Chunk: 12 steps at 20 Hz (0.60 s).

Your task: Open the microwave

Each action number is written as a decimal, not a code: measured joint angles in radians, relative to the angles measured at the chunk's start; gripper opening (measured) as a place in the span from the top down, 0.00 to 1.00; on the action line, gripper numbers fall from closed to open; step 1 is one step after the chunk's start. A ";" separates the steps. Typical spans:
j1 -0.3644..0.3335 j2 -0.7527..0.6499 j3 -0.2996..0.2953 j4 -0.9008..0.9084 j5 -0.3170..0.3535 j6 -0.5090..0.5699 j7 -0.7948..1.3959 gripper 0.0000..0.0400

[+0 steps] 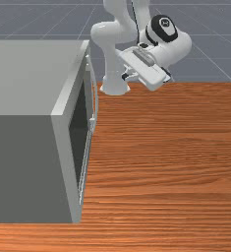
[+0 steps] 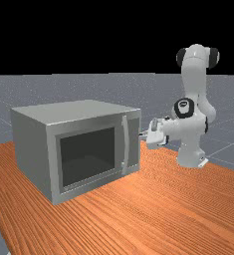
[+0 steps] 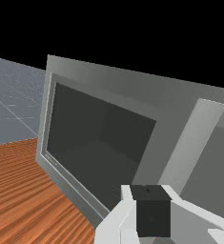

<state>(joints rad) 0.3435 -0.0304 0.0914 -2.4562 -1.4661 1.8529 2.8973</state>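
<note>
A grey microwave (image 2: 34,149) has a dark window (image 2: 88,153) and a long upright handle (image 2: 126,144); its door looks closed, flush with the body. My gripper (image 2: 143,136) is just to the far view's right of the microwave, a short way from the handle and roughly level with its middle. Seen from the front, the handle (image 1: 95,93) curves out from the door at the front view's left of the hand. In the wrist view, the gripper (image 3: 152,209) stands before the lower part of the pale handle (image 3: 192,140).
The wooden table (image 1: 171,162) spreads beside the microwave's door, at the front view's right. The arm's base (image 2: 190,155) stands behind the hand at the far view's right. The microwave's front edge (image 1: 68,172) runs along the table toward the front camera.
</note>
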 joint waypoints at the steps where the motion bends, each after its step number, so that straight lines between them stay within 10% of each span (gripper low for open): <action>1: -0.005 -0.005 -0.010 0.009 0.038 0.016 0.000 1.00; 8: -0.030 -0.028 -0.030 -0.012 0.013 0.041 0.000 1.00; 10: -0.030 -0.028 -0.030 -0.010 0.017 0.038 0.000 0.37; 12: -0.031 -0.029 -0.031 -0.010 0.015 0.038 0.000 0.14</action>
<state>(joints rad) 0.3122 -0.0595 0.0608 -2.4665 -1.4509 1.8913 2.8973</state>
